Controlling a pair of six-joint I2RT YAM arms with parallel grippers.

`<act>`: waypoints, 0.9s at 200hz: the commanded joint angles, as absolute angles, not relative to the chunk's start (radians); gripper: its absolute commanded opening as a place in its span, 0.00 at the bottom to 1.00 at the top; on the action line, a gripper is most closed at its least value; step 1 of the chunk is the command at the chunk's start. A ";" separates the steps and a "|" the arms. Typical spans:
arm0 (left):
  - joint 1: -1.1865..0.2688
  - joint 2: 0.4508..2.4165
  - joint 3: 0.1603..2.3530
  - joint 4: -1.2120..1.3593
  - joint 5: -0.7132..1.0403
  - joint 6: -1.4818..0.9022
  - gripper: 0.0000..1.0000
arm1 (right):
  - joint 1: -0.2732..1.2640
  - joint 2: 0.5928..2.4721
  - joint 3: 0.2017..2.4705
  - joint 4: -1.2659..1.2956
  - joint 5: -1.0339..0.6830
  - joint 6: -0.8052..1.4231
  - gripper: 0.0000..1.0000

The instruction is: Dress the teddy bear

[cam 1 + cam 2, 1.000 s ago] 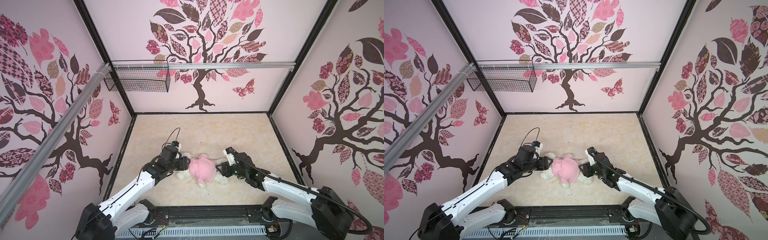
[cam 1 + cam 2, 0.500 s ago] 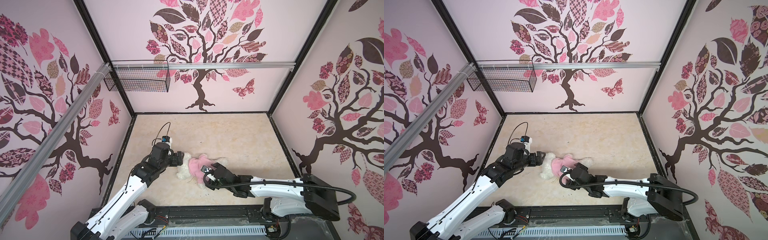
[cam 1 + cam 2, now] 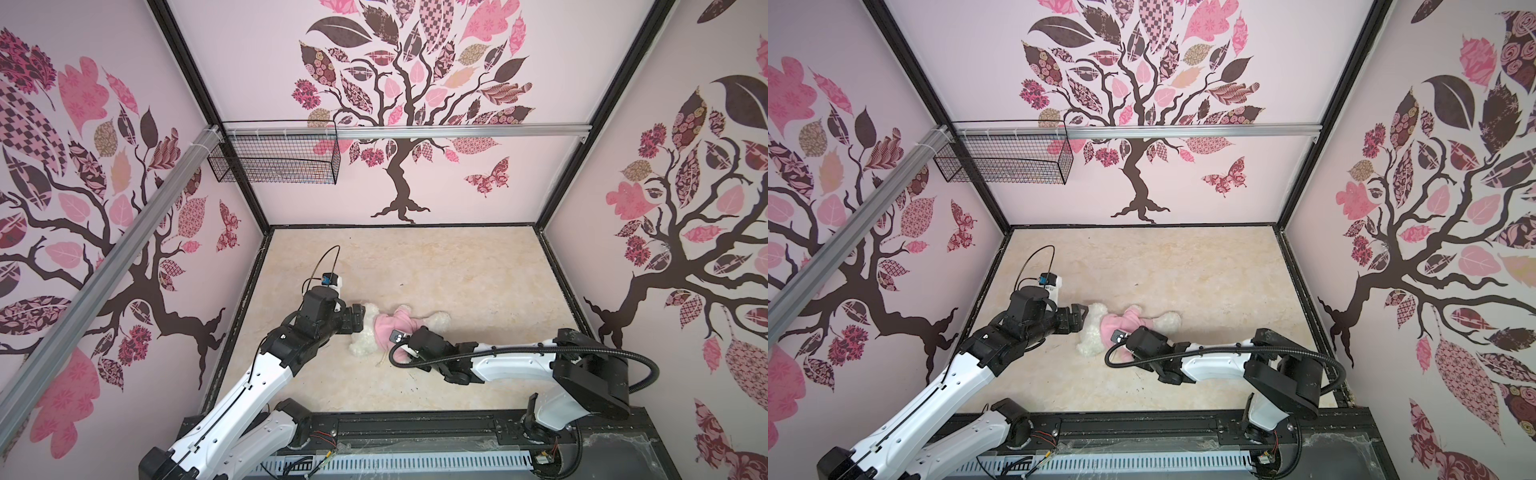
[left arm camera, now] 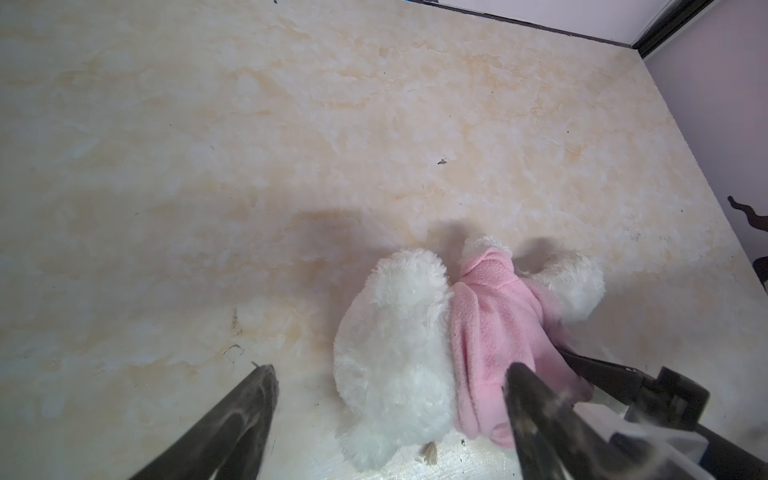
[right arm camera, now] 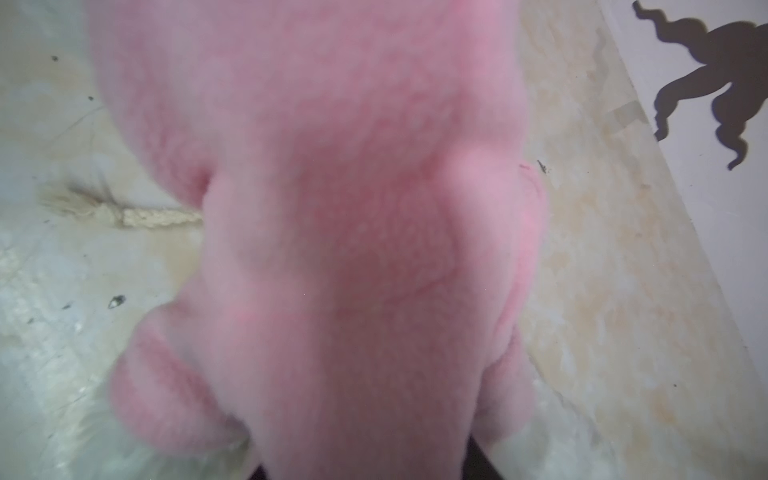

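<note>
The teddy bear lies on the floor, its white furry head toward my left arm. A pink shirt covers its torso, and a white paw sticks out of one sleeve. My left gripper stands open, one finger on each side of the head without touching it. My right gripper is shut on the shirt's near edge. Pink fabric fills the right wrist view and hides the jaws.
A beige cord trails from under the shirt onto the floor. A black wire basket hangs on the rail at the back left. Patterned walls close in the marble-look floor on three sides.
My right arm swung from the bear's right side to its near side, dropped low and closed on the shirt. My left gripper rose a little at the head and opened wider.
</note>
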State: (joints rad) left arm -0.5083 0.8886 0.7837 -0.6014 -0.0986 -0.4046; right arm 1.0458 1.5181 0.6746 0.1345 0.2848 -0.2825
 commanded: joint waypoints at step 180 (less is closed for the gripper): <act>-0.663 0.915 0.777 -0.451 0.023 -0.557 0.85 | 0.313 1.784 0.416 0.945 -0.815 0.981 0.67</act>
State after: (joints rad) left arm -0.6590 0.9051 0.8036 -0.4957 0.0128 -0.5354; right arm 0.3679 1.8748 0.4149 1.2022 -0.8783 1.2221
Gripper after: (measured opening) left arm 0.847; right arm 0.599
